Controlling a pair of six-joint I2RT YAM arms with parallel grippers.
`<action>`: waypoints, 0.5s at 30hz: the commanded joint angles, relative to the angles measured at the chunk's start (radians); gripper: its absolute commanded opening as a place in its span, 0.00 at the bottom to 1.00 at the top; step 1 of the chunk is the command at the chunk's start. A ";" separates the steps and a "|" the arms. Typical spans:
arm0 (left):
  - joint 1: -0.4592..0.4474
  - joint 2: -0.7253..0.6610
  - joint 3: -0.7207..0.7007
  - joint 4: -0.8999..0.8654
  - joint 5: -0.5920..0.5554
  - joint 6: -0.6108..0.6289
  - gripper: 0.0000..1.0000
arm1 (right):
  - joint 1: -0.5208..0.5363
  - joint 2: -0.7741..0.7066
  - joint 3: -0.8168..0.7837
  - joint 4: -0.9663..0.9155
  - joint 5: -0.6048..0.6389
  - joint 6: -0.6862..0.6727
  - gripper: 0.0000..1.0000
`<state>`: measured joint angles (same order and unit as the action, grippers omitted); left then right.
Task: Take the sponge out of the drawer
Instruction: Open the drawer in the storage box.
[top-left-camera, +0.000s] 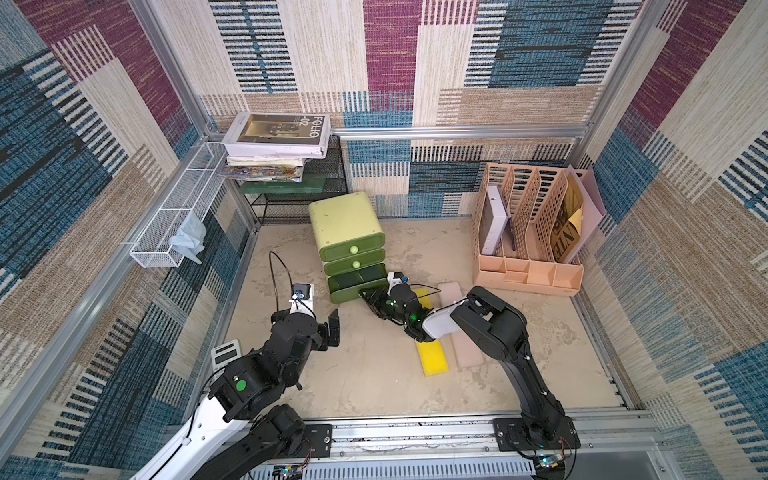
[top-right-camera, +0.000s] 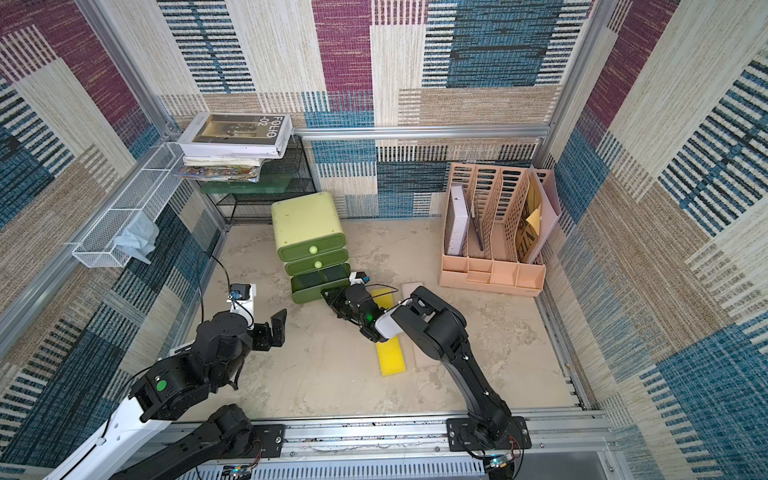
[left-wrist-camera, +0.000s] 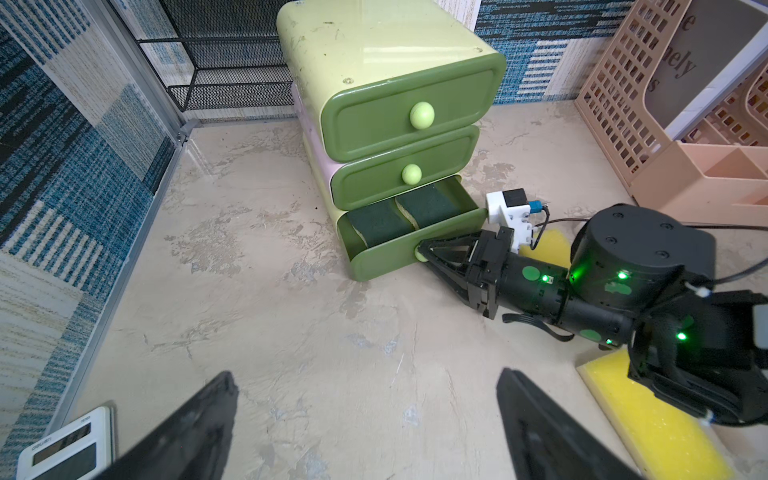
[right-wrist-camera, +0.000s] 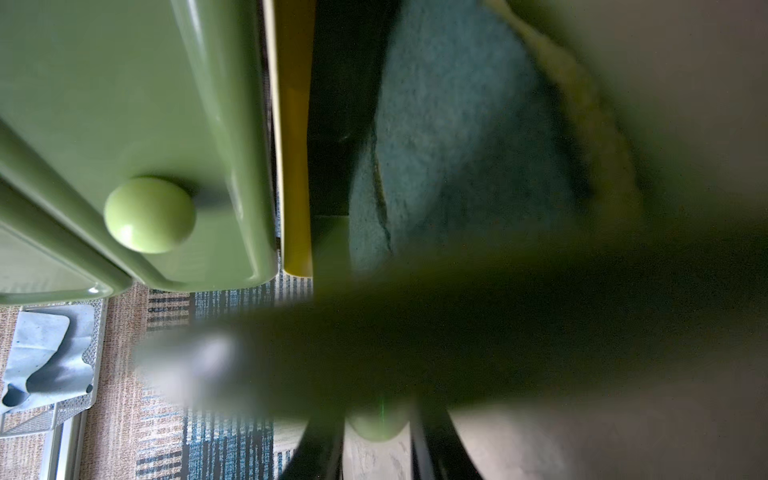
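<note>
The green drawer unit (top-left-camera: 345, 220) (top-right-camera: 307, 220) stands mid-table with its bottom drawer (left-wrist-camera: 382, 259) pulled partly out. Two dark green sponges (left-wrist-camera: 376, 222) (left-wrist-camera: 428, 203) lie side by side inside it; the right wrist view shows one sponge (right-wrist-camera: 457, 124) up close and blurred. My right gripper (top-left-camera: 366, 295) (top-right-camera: 329, 293) (left-wrist-camera: 422, 251) (right-wrist-camera: 376, 419) is shut on the bottom drawer's pale knob (right-wrist-camera: 376, 432). My left gripper (top-left-camera: 332, 328) (top-right-camera: 277, 328) (left-wrist-camera: 365, 374) hangs open over bare table, left of and in front of the unit, holding nothing.
A yellow foam slab (top-left-camera: 432, 357) and a pink one (top-left-camera: 467, 351) lie under my right arm. A peach file organiser (top-left-camera: 528, 232) stands at the back right. A black mesh shelf (top-left-camera: 291, 199) with books is behind the unit. A white calculator (left-wrist-camera: 66, 449) sits near my left arm.
</note>
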<state>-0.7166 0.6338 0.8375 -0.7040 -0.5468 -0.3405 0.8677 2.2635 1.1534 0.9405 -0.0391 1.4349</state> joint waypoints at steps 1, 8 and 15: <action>0.002 0.000 -0.001 0.017 0.001 0.000 1.00 | 0.024 -0.012 0.002 0.008 -0.018 -0.007 0.17; 0.002 0.000 -0.001 0.017 0.002 0.001 1.00 | 0.068 0.000 0.016 0.004 -0.002 0.004 0.19; 0.002 -0.001 -0.001 0.018 0.002 -0.001 1.00 | 0.107 0.022 0.056 -0.012 0.004 0.017 0.26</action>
<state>-0.7166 0.6342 0.8375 -0.7040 -0.5468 -0.3405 0.9627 2.2753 1.1934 0.9176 0.0006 1.4528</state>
